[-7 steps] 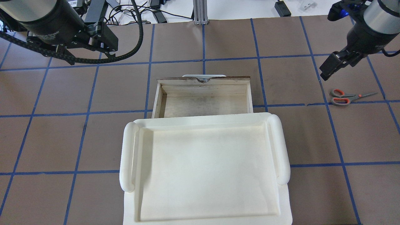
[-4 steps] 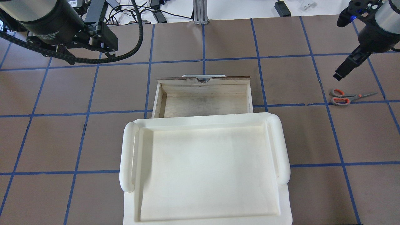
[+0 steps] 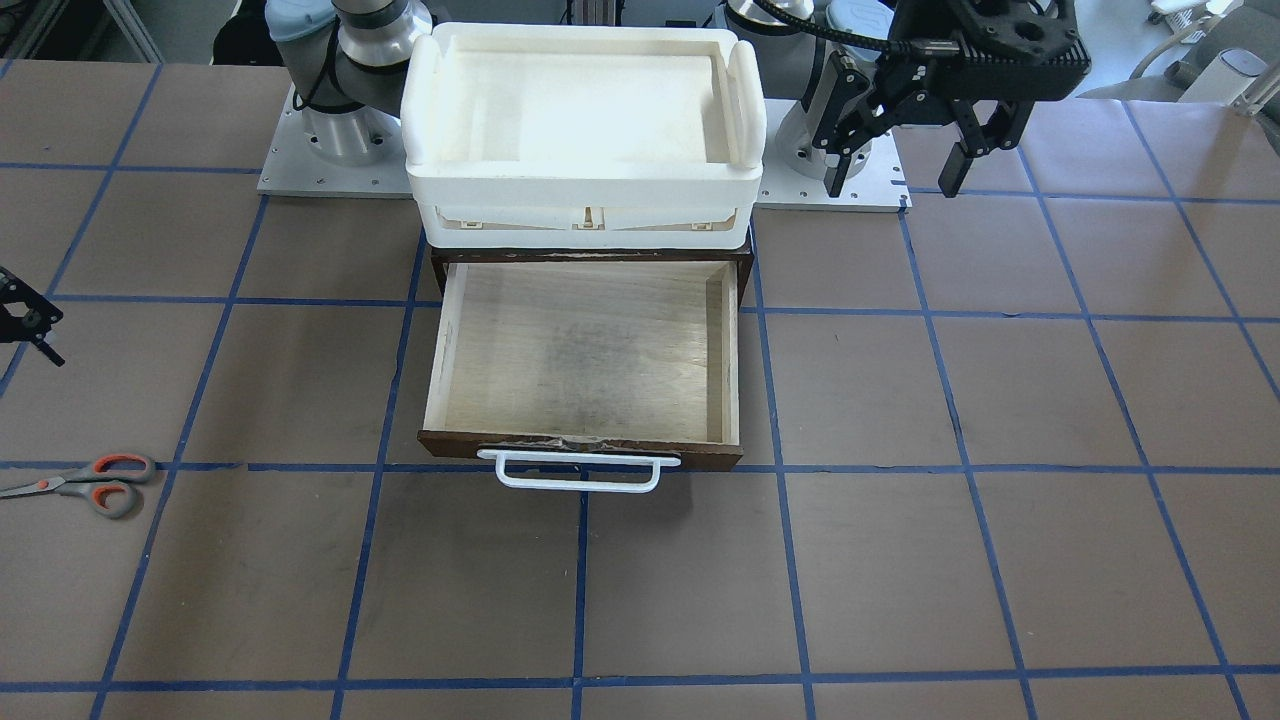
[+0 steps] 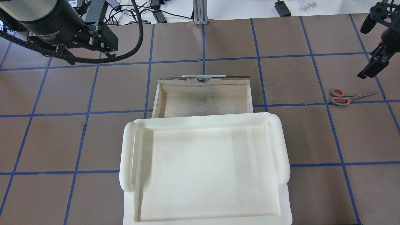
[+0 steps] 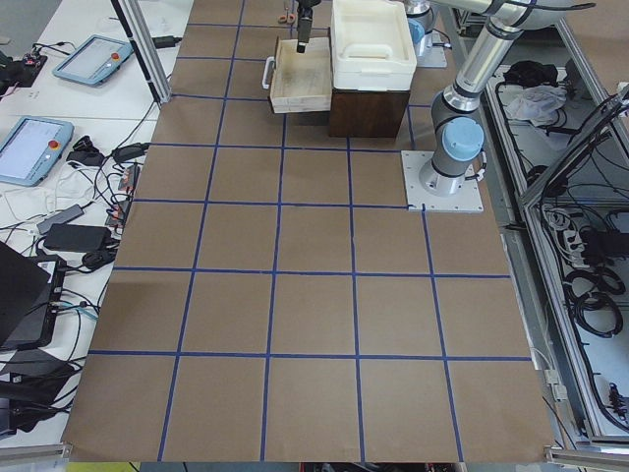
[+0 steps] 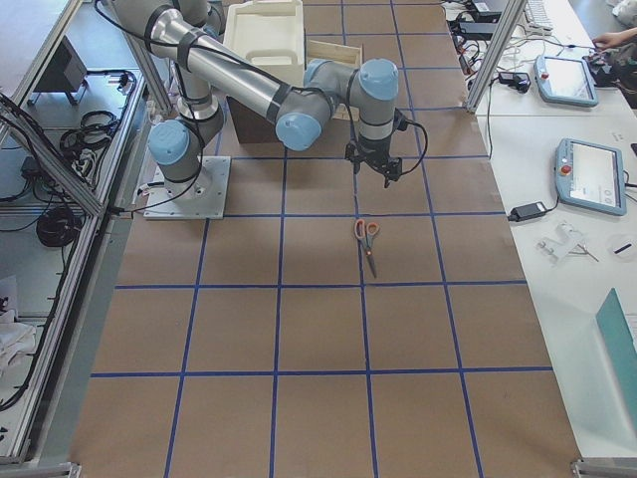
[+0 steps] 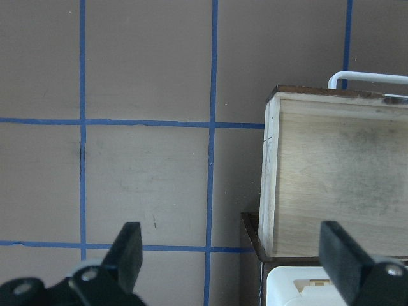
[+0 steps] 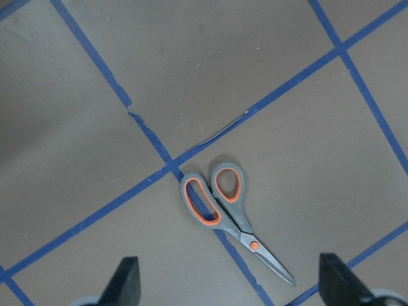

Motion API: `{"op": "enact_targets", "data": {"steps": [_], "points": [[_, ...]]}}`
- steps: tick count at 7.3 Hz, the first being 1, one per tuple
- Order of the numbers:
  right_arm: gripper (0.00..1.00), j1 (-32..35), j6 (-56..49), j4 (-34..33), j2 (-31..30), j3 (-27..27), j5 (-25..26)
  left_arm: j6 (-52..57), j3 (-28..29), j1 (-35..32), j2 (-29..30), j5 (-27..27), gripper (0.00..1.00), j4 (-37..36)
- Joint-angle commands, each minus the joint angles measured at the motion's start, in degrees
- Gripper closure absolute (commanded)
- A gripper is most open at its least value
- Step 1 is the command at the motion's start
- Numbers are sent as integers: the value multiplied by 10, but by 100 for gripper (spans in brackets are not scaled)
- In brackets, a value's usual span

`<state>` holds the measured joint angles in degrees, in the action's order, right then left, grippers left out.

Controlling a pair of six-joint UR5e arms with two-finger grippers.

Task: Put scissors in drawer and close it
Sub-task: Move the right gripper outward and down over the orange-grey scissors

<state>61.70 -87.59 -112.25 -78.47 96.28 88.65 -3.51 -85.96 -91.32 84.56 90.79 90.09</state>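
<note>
**One relation to fix: right gripper over scissors**

The scissors lie flat on the table on the robot's right, well apart from the drawer. Overhead, their long axis runs across the table: handles toward the drawer, blades pointing away from it. They straddle a blue tape line.

The right gripper hangs above them, not touching. Its fingers are spread wide and it is holding nothing. In its wrist view the scissors sit between the two fingers and just ahead of centre, with their axis on a diagonal to the line between the fingers. I judge a wrist turn is needed before descent, so the fingers close across the handles or the pivot.

The left gripper is also spread wide and empty. It sits on the far side of the drawer, so the right arm is clearly the nearer one.

The drawer is pulled out, with bare plywood inside and nothing in it. The white bin above the cabinet holds nothing that I can see.
</note>
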Motion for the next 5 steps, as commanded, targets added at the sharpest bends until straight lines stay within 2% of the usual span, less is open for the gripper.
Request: {"op": "enact_targets", "data": {"steps": [1, 5], "points": [[0, -23, -134, -20, 43, -3, -30, 0, 0, 0, 0, 0, 0, 0], [0, -42, -369, -30, 90, -8, -32, 0, 0, 0, 0, 0, 0, 0]]}}
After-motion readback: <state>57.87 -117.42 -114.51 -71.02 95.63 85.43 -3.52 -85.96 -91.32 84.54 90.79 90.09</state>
